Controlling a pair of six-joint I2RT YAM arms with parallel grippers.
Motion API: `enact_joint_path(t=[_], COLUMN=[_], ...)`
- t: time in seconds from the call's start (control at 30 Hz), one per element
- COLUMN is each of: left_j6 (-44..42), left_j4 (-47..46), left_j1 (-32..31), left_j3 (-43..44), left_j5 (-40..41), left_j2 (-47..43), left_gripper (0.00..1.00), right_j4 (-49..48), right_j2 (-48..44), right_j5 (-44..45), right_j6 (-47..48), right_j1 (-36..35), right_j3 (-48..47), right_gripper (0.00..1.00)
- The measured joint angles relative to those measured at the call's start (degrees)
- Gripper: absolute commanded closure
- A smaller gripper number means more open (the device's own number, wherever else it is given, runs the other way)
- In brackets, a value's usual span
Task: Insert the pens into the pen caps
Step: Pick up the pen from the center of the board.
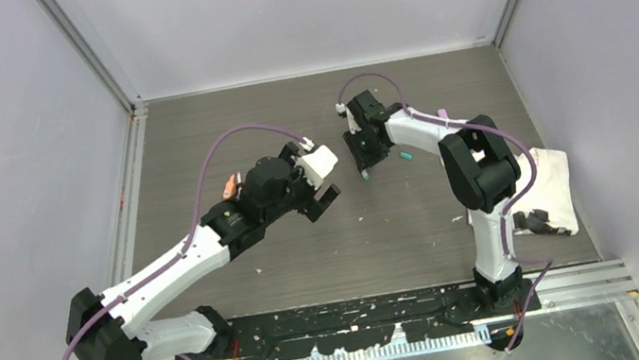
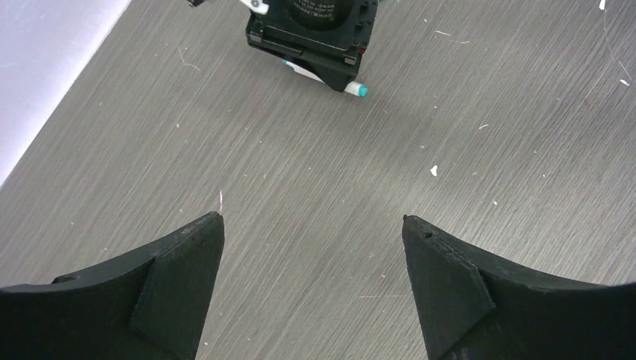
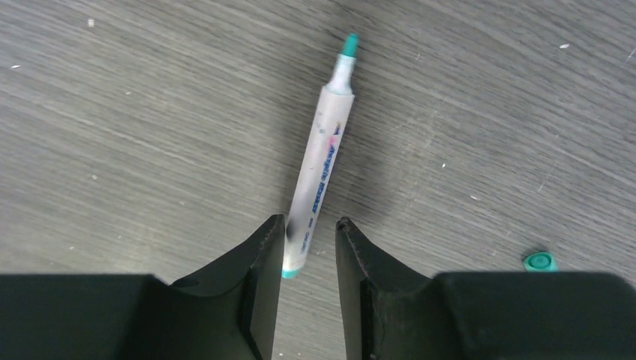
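White, teal-tipped pen (image 3: 319, 176)

Our left arm (image 1: 167, 270) and right arm (image 1: 478, 175) wear white shells between black joint housings; a purple cable (image 1: 255, 127) loops along each, and the left claw (image 2: 313, 217) has black wedge-shaped fingers (image 2: 180, 277).

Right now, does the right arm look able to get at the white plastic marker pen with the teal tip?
Probably yes. The white plastic marker pen lies flat on the grey table, and the right arm has its jaws standing either side of its rear end.
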State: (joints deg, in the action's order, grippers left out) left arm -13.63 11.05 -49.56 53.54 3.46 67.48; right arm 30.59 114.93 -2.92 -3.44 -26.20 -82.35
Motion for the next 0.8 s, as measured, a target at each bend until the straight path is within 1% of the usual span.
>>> enact_joint_path(t=[0.13,0.23,0.27,0.4,0.6,0.67,0.8], left_j6=[-0.09,-0.11,-0.09,-0.09,-0.09,-0.09,-0.09], left_j4=[0.02,0.02,0.02,0.02,0.00,0.00,0.00], left_j1=[0.00,0.00,0.00,0.00,0.00,0.00,0.00], left_j3=[0.00,0.00,0.00,0.00,0.00,0.00,0.00], left_j5=[0.00,0.00,0.00,0.00,0.02,0.02,0.09], left_j2=[0.00,0.00,0.00,0.00,0.00,0.00,-0.02], left_gripper=[0.11,0.11,0.11,0.11,0.11,0.11,0.11], right_j4=[0.70,1.18,1.40,2.36,3.72,3.74,3.78], right_j2=[1.49,1.57,1.66,2.47,3.19,3.19,3.04], right_j5=[0.85,1.46,1.77,2.58,3.54,3.69,3.26], right_j6=[0.31,0.63,0.79,1.75,4.00,4.50,4.85], right_j1=[0.00,0.00,0.00,0.00,-0.28,-0.33,-0.09], right_j3=[-0.70,-1.05,-1.09,-2.08,-3.39,-3.39,-3.37], right_gripper=[0.71,0.73,0.75,0.80,0.95,0.99,0.99])
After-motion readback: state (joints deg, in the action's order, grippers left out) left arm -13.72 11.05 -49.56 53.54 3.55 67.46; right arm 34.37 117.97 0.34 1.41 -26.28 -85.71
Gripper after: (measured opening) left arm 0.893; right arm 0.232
